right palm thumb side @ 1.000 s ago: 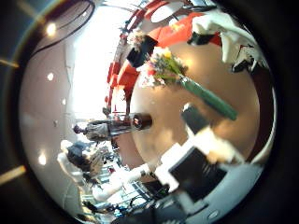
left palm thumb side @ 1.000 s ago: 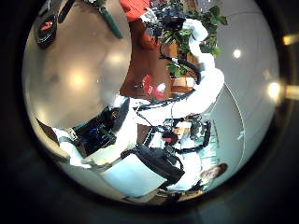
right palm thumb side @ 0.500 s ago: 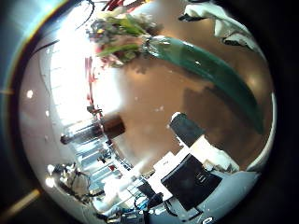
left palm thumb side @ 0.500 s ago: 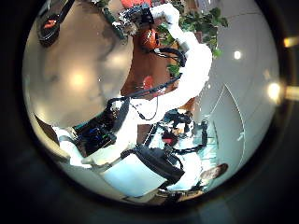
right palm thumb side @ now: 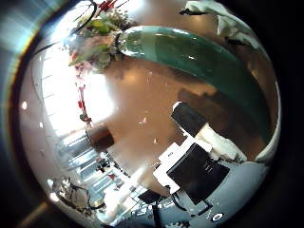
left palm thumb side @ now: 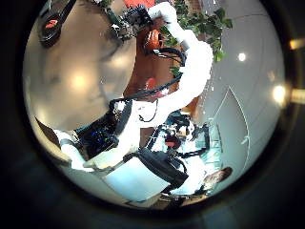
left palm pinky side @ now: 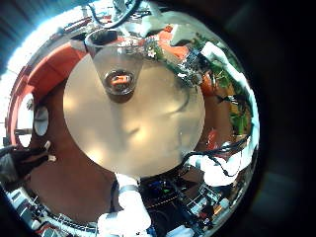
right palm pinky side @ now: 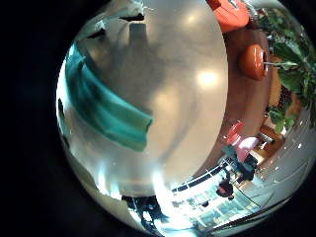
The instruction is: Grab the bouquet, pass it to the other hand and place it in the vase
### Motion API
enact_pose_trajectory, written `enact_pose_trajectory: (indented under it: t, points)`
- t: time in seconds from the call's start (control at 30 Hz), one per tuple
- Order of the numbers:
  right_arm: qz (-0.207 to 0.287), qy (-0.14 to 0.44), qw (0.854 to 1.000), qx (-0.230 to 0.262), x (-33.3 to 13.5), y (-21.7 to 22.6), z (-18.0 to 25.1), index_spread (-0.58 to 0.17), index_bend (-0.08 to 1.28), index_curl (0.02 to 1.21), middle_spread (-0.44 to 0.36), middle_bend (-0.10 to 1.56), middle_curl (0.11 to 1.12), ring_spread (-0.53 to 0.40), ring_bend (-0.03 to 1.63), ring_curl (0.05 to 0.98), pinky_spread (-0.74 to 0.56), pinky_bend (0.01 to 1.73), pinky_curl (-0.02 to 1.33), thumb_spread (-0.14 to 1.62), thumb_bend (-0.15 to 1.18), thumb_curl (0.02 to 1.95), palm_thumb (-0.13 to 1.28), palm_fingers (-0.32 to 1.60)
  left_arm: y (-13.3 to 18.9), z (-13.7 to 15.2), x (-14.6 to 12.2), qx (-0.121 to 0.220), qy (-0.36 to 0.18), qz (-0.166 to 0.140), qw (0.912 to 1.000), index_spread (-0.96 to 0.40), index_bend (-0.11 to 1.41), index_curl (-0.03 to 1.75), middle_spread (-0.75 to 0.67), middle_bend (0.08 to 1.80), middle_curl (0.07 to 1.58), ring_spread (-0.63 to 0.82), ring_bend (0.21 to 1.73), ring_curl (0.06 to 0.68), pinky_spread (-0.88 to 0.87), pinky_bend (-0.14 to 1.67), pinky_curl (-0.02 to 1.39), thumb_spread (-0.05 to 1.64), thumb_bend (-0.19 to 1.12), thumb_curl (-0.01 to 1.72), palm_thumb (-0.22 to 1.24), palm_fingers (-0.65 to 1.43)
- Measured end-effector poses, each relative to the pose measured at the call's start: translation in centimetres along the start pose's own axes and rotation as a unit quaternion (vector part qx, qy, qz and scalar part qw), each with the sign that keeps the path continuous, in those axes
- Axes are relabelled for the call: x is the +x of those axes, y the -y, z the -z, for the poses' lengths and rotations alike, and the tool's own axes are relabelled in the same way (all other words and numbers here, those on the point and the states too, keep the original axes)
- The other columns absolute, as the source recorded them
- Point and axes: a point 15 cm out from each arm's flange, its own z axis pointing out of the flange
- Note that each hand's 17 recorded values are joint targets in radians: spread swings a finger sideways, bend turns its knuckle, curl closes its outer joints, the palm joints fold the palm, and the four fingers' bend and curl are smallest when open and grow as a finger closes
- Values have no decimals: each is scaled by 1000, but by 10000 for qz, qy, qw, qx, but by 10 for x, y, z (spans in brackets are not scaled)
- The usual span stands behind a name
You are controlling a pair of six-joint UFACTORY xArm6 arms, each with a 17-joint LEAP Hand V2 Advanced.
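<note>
Right hand (right palm thumb side: pixel 204 157) low over bouquet (right palm thumb side: pixel 180 57) lying on table (right palm thumb side: pixel 142 104), fingers released, positioned for pickup; vase (left palm pinky side: pixel 120 69) upright near table edge.

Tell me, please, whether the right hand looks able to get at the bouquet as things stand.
Probably yes. The bouquet lies on the table close under the right hand, its wrapped stem filling much of both right palm views, with nothing between them. The vase stands well apart.
</note>
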Motion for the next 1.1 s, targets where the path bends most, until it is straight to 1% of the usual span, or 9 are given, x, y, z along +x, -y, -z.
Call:
enact_pose_trajectory:
  t: [0.23, 0.43, 0.5, 0.53, 0.63, 0.77, 0.87, 0.97, 1.1]
  points:
    - [-6, -238, 9994, -252, 8, -7, -11, -258, 411, 503, -99, 785, 558, -169, 1087, 470, -20, 661, 327, 1038, -18, 506, 646, 530, -1, 1, -1, 6, 12, -8, 10000, 185, 185, 378, 424, 194, 334, 580, 459, 203, 537, 183, 261, 1073, -24, 334, 395, 131]
    - [20, -235, 9986, -465, 5, -16, -11, -330, 428, 516, -159, 828, 574, -212, 1114, 461, -205, 857, 341, 1010, -5, 525, 765, 956, 0, 1, 0, 1, 18, 5, 10000, 185, 185, 378, 424, 194, 334, 580, 460, 202, 537, 183, 261, 1078, -23, 334, 402, 131]
    - [40, -245, 9979, -595, 3, -20, -13, -365, 503, 552, -175, 849, 587, -223, 1101, 462, -301, 902, 359, 987, -9, 538, 798, 1148, 0, 2, 0, 15, 24, -3, 10000, 185, 185, 378, 424, 194, 334, 580, 460, 202, 537, 183, 261, 1078, -23, 333, 402, 131]
    - [44, -247, 9975, -662, 2, -22, -14, -373, 506, 566, -180, 878, 598, -224, 1107, 474, -345, 930, 376, 976, -11, 543, 812, 1180, 0, 3, 0, 27, 29, -4, 10000, 185, 185, 378, 424, 194, 334, 580, 460, 202, 537, 183, 261, 1078, -23, 333, 402, 131]
    - [42, -243, 9966, -783, 3, -25, -19, -376, 704, 652, -176, 986, 635, -222, 1134, 495, -378, 990, 415, 939, 5, 570, 897, 1382, 0, 4, 1, 44, 35, -13, 10000, 186, 186, 379, 424, 194, 334, 580, 460, 202, 537, 183, 260, 1079, -23, 333, 403, 131]
    - [25, -207, 9972, -719, 3, -22, -18, -360, 899, 757, -183, 1126, 709, -223, 1259, 550, -337, 1179, 495, 891, 50, 625, 1050, 1311, 0, 5, 2, 54, 37, -25, 10000, 186, 185, 380, 424, 196, 336, 580, 459, 201, 537, 182, 260, 1079, -23, 332, 403, 132]
    - [-2, -77, 9997, -221, 2, -7, 7, -336, 993, 813, -181, 1209, 752, -223, 1317, 591, -299, 1294, 554, 887, 83, 678, 1117, 1222, 1, 5, 2, 50, 39, -30, 10000, 187, 185, 380, 423, 195, 337, 580, 459, 201, 537, 182, 260, 1079, -23, 332, 403, 132]
    - [-56, 251, 9970, 736, -2, 9, 66, -314, 1059, 851, -172, 1269, 782, -222, 1366, 626, -263, 1357, 602, 884, 98, 726, 1145, 1176, 1, 5, 2, 54, 28, -24, 10000, 187, 185, 380, 423, 195, 338, 580, 459, 201, 537, 182, 260, 1079, -23, 332, 403, 132]
    - [102, 540, 9885, 1410, -9, -7, 131, -290, 1110, 881, -161, 1320, 803, -217, 1415, 660, -229, 1384, 648, 881, 109, 787, 1162, 1141, 0, 5, 1, 45, 37, -44, 10000, 187, 185, 381, 423, 195, 339, 580, 459, 201, 537, 183, 259, 1079, -23, 332, 403, 132]
